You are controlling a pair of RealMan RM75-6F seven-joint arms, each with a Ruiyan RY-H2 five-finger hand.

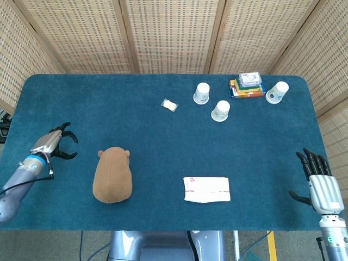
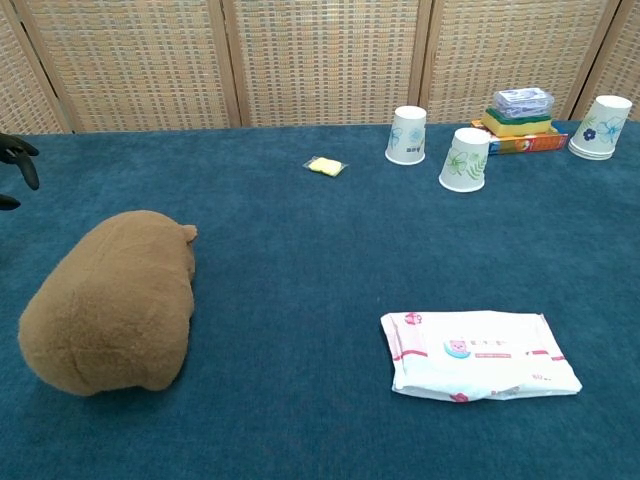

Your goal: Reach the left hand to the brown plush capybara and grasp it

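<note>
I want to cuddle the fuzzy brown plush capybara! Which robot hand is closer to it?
Left. The left hand hovers open just beside the brown plush capybara, not touching. The right hand waits far away at the table's opposite edge.

A staged robot test area is suggested: a table covered in blue felt is enclosed by woven wicker screen panels, and cables are seen on the grey floor beneath the near edge.
</note>
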